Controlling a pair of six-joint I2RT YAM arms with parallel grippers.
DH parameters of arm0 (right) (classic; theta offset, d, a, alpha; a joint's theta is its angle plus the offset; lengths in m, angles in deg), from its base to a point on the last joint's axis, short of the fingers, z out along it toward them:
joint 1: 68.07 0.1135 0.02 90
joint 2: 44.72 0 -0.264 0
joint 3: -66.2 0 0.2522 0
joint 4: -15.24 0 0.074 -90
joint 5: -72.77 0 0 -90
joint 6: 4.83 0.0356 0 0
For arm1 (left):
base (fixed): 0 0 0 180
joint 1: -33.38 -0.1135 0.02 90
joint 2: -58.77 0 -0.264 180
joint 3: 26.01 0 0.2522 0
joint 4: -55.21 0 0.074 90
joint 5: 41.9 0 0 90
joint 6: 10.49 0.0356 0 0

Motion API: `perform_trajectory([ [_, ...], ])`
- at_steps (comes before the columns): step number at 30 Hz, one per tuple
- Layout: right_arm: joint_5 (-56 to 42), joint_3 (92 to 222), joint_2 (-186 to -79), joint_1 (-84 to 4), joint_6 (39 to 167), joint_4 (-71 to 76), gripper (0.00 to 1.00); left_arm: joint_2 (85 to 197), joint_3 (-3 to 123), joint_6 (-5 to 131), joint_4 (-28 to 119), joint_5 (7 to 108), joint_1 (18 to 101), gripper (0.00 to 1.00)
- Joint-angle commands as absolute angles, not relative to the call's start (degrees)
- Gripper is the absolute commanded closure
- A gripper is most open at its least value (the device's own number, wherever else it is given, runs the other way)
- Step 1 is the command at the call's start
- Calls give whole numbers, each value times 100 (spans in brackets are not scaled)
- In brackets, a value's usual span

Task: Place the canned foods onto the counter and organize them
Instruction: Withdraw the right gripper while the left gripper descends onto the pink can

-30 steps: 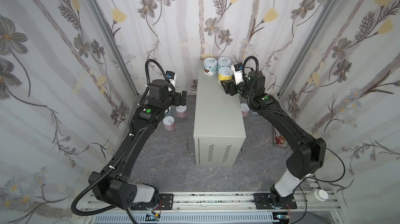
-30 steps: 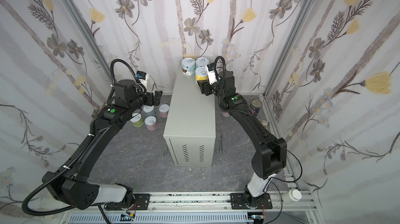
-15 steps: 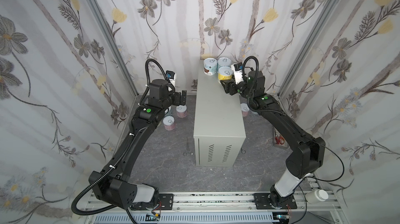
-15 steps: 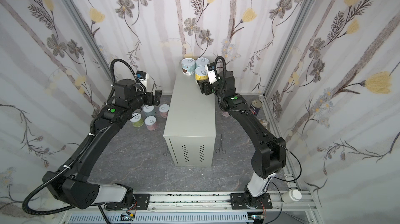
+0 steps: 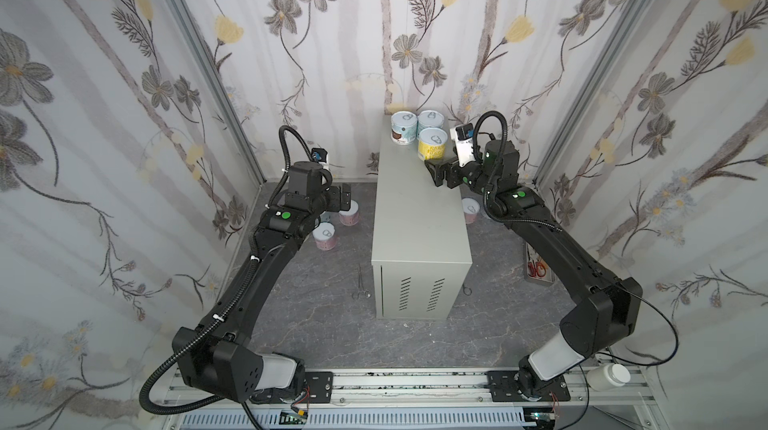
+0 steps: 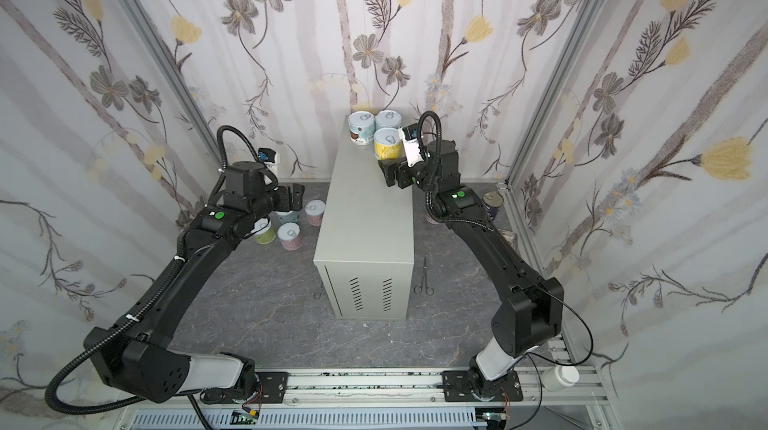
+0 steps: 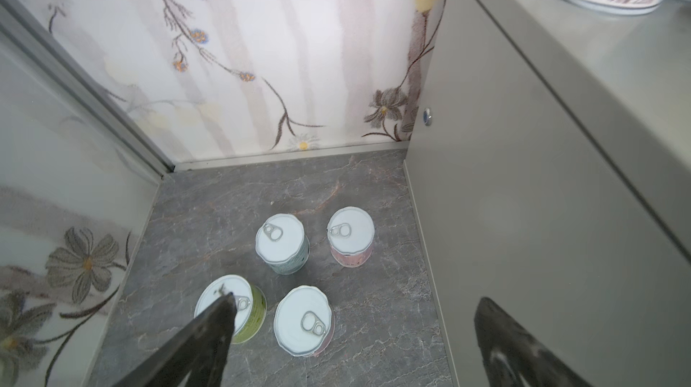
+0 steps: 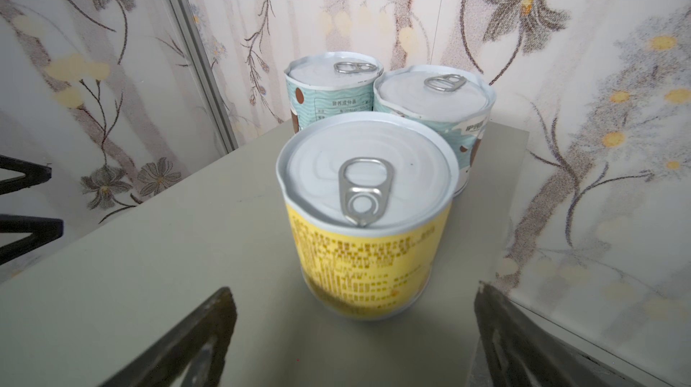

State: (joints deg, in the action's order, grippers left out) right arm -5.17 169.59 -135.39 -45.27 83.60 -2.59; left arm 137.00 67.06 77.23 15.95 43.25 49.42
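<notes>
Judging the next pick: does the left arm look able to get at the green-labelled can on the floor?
Probably yes. The left arm has its jaws open high above the green can, which stands upright with its lid uncovered and a gap to the pink can beside it. Nothing lies over it.

Both top views look down from high above me at the whole scene. My left wrist camera faces the floor (image 7: 224,198) beside the counter (image 7: 523,198); my right sits close to the yellow can (image 8: 368,254). All share the counter's top.

Yellow can (image 5: 433,144), 2 teal cans (image 5: 404,128) upright atop grey counter (image 5: 415,216)
</notes>
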Motion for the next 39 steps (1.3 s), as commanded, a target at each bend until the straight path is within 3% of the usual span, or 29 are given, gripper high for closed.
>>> perform_trajectory([
  [1, -492, 16739, -13252, -4534, 8289, -61, 0, 13737, 6477, 7142, 1486, 4230, 4878, 0],
  [20, -606, 15671, -12100, -4895, 8305, 72, 0, 15257, 6030, 6047, 1587, 4446, 4358, 0],
  [39, -528, 15458, -11995, -5086, 8323, 75, 0, 16495, 6373, 6026, 1540, 3959, 4297, 0],
])
